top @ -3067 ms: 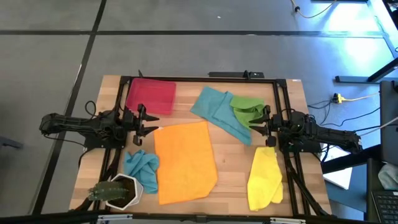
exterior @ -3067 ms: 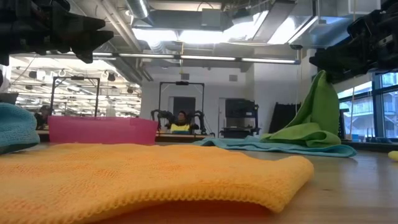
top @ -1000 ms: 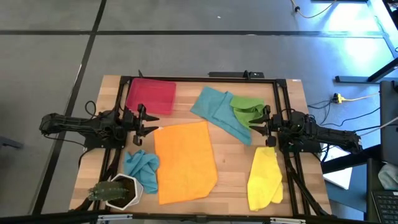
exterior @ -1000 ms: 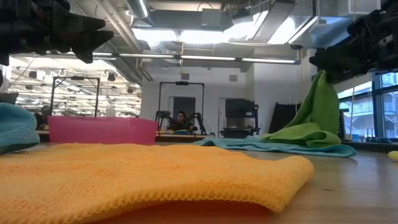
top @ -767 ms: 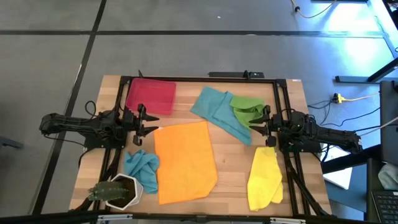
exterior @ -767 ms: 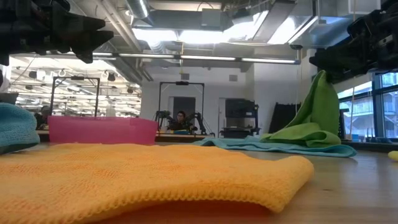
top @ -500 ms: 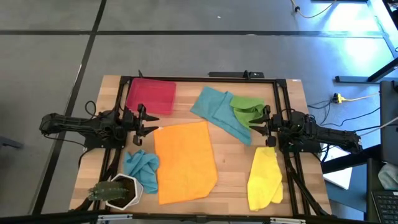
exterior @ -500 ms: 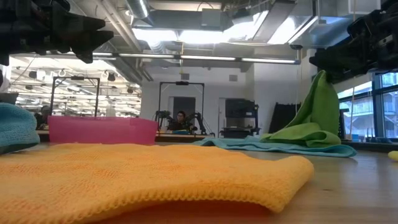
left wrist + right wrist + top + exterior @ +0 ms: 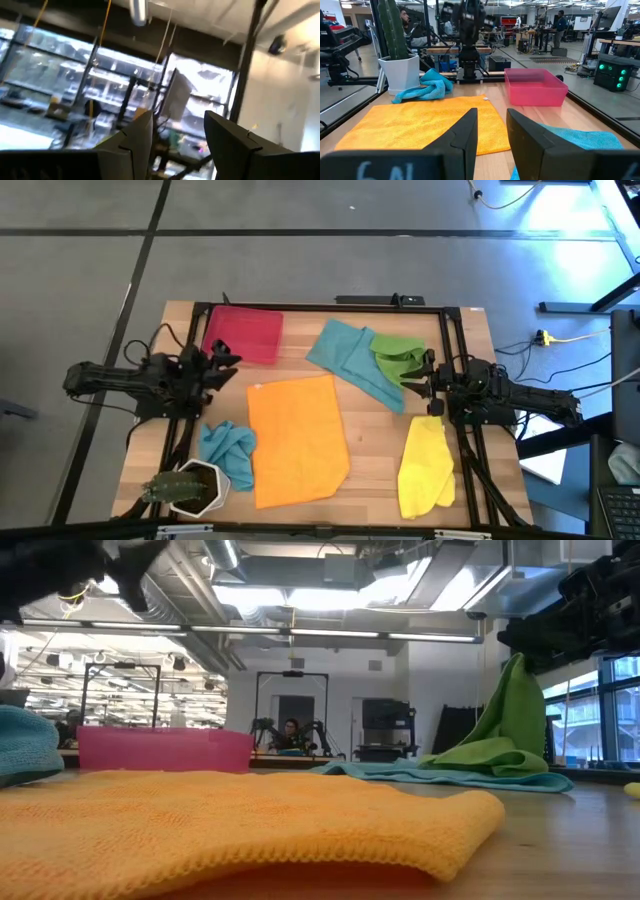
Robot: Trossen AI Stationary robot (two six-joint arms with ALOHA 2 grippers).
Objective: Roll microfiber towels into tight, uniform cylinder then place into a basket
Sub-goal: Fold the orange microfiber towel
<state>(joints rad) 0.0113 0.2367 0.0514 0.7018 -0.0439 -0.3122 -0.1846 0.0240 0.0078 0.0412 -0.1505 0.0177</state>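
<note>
From table height the crumpled teal cloth (image 9: pixel 22 743) at the left is cut off. The big orange microfibre towel (image 9: pixel 296 438) lies flat mid-table; the shallow red plastic basket (image 9: pixel 243 333) sits far left. The left gripper (image 9: pixel 226 364), fingers spread and empty, hovers beside the basket. The right gripper (image 9: pixel 424 383), fingers slightly parted, waits over the green cloth (image 9: pixel 398 353), near the yellow cloth (image 9: pixel 425 468)

Bright overhead light; blurred left-wrist view.

You've got a white pot (image 9: pixel 196 488) with a cactus (image 9: pixel 391 29) at the table (image 9: pixel 375 450) corner, yellow cable (image 9: pixel 575 337) on the floor, people (image 9: pixel 289 730) way back
</note>
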